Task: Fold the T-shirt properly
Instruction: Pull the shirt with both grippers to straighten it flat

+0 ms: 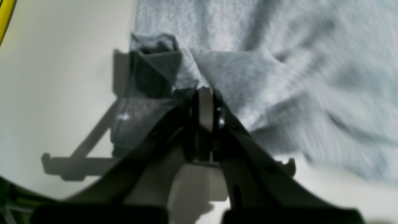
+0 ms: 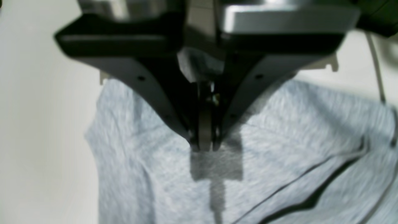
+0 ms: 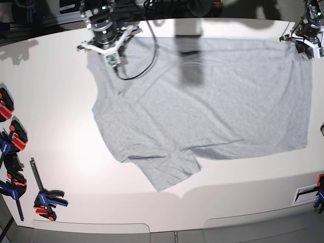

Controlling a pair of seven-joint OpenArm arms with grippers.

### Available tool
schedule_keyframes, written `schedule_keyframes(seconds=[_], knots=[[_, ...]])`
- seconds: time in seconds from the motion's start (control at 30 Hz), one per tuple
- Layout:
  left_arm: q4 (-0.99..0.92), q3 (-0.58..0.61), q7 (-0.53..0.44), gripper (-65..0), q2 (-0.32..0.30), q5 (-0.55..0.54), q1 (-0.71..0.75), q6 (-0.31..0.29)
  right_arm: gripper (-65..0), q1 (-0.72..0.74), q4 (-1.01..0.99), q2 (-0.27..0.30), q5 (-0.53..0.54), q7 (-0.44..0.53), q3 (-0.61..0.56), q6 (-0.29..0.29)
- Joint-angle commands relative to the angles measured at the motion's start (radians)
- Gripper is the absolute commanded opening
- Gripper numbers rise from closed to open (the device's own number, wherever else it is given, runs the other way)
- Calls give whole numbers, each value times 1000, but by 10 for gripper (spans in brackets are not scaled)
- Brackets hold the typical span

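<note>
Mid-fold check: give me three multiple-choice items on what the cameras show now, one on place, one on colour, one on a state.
1. Where on the T-shirt are the two grippers in the base view?
A. both at its far edge, near opposite corners
B. both at the near hem
C. one on the near sleeve, one off the cloth

2. What colour is the side of the shirt facing up?
A. black with white print
B. plain light heather grey
C. yellow

3. How does the left gripper stand?
A. wide open above bare table
B. out of every view
C. shut on a bunched fold of shirt

Answers:
1 A, the right gripper and the left one sit at the far corners.
2 B, no lettering shows.
3 C, the left wrist view shows cloth pinched between closed jaws.
</note>
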Motion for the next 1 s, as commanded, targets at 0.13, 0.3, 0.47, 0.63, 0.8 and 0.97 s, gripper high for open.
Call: schedule_keyframes(seconds=[0.13, 0.3, 0.47, 0.63, 0.8, 0.97], knots=[[2, -85, 47, -650, 3, 6, 27, 8, -650, -14, 18, 4, 61, -16, 100, 3], [3, -98, 51, -650, 3, -40, 50, 8, -650, -17, 18, 3, 166, -44, 143, 64], [3, -98, 50, -650, 11, -43, 55, 8, -650, -45, 19, 3, 214, -57, 143, 72], [3, -98, 50, -650, 11, -43, 56, 8, -650, -79, 43, 3, 214, -56, 143, 72], [25, -99, 36, -650, 11, -43, 55, 8, -650, -93, 141, 3, 213, -54, 143, 72], [126, -132, 36, -650, 12, -43, 55, 8, -650, -93, 276, 3, 213, -49, 143, 71]])
